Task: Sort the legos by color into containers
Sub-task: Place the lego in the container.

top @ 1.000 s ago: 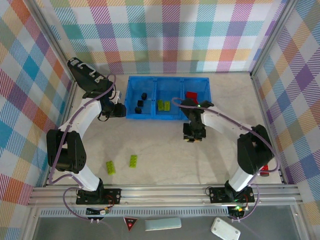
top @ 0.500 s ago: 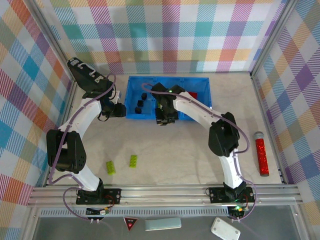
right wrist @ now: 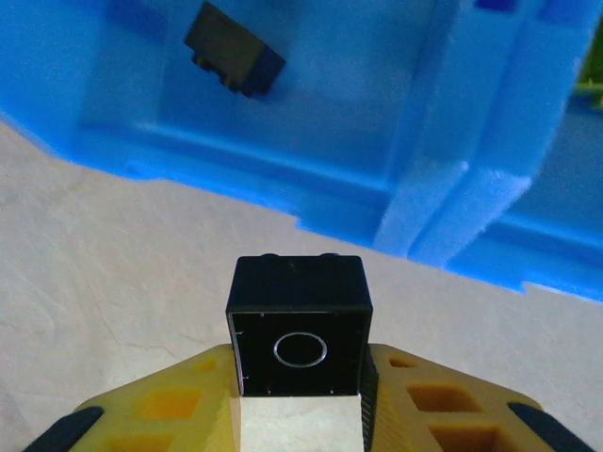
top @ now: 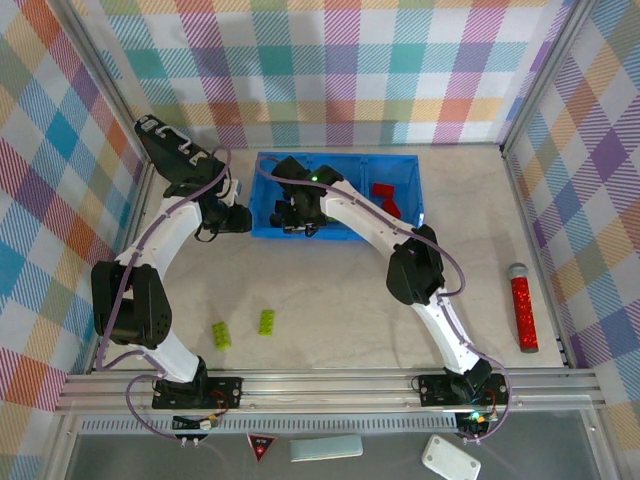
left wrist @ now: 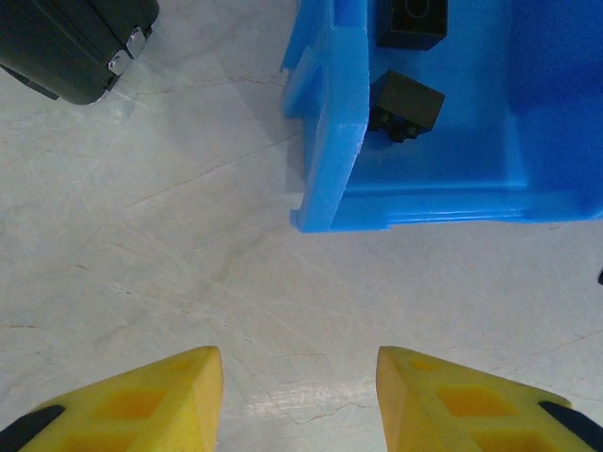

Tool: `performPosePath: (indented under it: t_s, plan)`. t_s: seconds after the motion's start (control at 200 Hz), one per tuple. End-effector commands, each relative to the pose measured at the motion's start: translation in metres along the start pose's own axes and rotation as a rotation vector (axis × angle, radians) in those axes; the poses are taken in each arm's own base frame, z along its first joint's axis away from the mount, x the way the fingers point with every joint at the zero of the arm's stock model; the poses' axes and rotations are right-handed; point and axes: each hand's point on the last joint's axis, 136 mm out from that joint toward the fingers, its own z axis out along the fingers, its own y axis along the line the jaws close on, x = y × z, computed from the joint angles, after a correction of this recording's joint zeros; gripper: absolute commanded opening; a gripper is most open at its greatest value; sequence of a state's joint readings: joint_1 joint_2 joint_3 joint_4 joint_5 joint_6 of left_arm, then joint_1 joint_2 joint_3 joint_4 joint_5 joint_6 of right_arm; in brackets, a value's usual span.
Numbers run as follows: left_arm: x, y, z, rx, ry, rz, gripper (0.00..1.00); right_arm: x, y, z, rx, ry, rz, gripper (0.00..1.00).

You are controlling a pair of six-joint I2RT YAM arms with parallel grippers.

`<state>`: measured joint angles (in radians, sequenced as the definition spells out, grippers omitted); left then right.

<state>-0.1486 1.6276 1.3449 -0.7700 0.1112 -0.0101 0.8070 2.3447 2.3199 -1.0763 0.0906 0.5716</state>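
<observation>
You have a bright blue tray, a black brick, lime-green bricks, a red brick and pastel plaid walls.

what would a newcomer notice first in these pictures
The bright blue tray at the far middle of the table stands out against the pastel checked walls. The right gripper reaches across toward its left compartment, shut on a black brick. Two lime-green bricks lie loose at the near left.

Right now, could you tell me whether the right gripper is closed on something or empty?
Shut: the right gripper clamps a black brick between its yellow fingers, as the right wrist view shows.
</observation>
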Motion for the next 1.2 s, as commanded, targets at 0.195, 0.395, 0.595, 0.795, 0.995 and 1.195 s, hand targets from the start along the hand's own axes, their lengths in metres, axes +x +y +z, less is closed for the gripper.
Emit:
performPosePath:
  t_s: [0.195,0.395,0.595,0.795,0.995,1.195]
  plan:
    - [-0.005,-0.004,-0.015,-0.001,-0.051,0.010,0.47,-0.039,0.015,0.014,0.012,-0.180,0.032,0.35]
    - [-0.005,-0.005,-0.016,0.002,-0.053,0.011,0.47,-0.048,0.019,0.028,0.026,-0.220,0.051,0.35]
    - [-0.005,-0.006,-0.016,0.008,-0.056,0.011,0.47,-0.051,0.016,0.040,0.070,-0.255,0.085,0.36]
    - [-0.005,-0.006,-0.017,0.009,-0.057,0.012,0.47,-0.048,0.007,0.040,0.144,-0.281,0.092,0.38]
    - [-0.005,-0.007,-0.016,0.014,-0.051,0.009,0.47,-0.049,0.004,0.027,0.179,-0.303,0.091,0.44]
    - [-0.004,-0.007,-0.015,0.016,-0.049,0.010,0.47,-0.053,0.007,0.009,0.174,-0.335,0.085,0.45]
